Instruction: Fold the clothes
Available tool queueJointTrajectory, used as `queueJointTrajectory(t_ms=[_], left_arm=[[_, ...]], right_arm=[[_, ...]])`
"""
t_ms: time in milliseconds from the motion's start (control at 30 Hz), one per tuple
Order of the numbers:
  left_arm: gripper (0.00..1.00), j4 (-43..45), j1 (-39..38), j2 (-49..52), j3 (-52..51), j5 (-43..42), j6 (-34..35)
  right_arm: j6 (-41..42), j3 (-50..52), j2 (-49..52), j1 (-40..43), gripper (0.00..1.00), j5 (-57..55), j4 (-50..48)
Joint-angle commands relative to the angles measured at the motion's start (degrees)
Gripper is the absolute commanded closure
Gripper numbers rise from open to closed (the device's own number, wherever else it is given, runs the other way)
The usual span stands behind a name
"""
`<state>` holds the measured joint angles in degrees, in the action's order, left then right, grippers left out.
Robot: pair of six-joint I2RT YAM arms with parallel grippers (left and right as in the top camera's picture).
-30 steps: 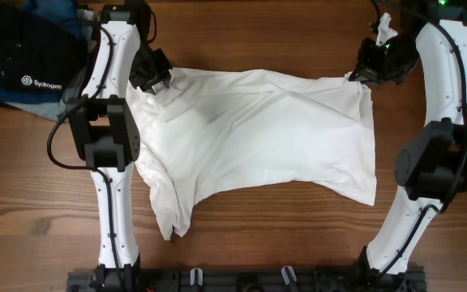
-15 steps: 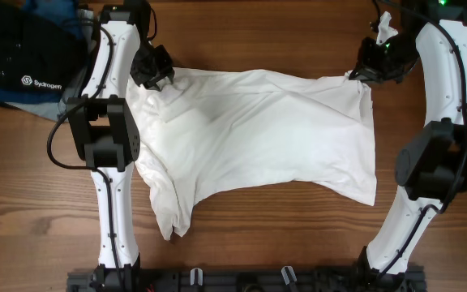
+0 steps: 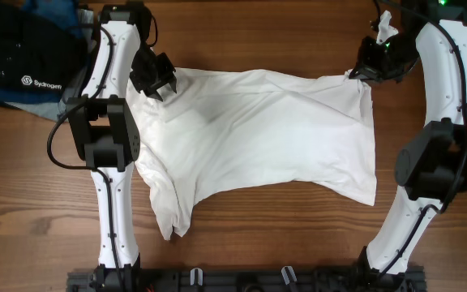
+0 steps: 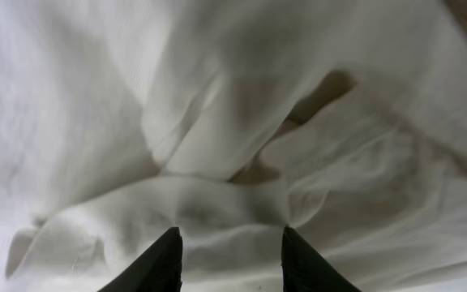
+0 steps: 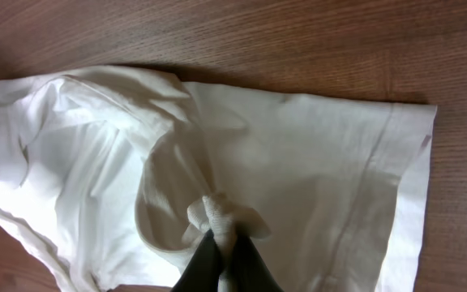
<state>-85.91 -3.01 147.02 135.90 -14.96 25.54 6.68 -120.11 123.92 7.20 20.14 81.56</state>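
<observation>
Shifted slightly inward over the last half second, the left hand (image 3: 160, 79) now hangs over the far-left corner of the white garment (image 3: 258, 138), its fingers (image 4: 164, 261) spread, with rumpled cloth beneath them. The right hand (image 5: 225, 247) stays pinched on a tuft of the far-right corner (the tuft bunches up between its fingers). The garment lies spread on the wooden worktop (image 3: 298, 243) between the arms. A navy folded stack (image 3: 23, 49) bearing a "Sydrogen" logo sits apart at far left.

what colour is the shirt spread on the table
White; the shirt shows best in the overhead view.
</observation>
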Motion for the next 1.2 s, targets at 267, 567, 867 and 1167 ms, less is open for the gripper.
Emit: queueJointTrajectory(t_ms=[267, 567, 867, 1167], left_arm=[[0.55, 9.6, -2.0, 0.5, 0.1, -1.0, -1.4], [0.65, 6.0, -2.8, 0.8, 0.0, 2.7, -2.4], [0.57, 3.5, -1.6, 0.9, 0.0, 5.6, -2.4], [0.57, 2.5, -1.6, 2.0, 0.0, 8.0, -2.4]], right_arm=[[0.6, -1.0, -1.1, -0.3, 0.96, 0.9, -1.0], [0.1, -1.0, -1.1, -0.3, 0.96, 1.0, -1.3], [0.1, -1.0, -1.1, -0.3, 0.96, 1.0, -1.1], [-0.6, -1.0, -1.1, -0.3, 0.96, 3.1, -1.2]])
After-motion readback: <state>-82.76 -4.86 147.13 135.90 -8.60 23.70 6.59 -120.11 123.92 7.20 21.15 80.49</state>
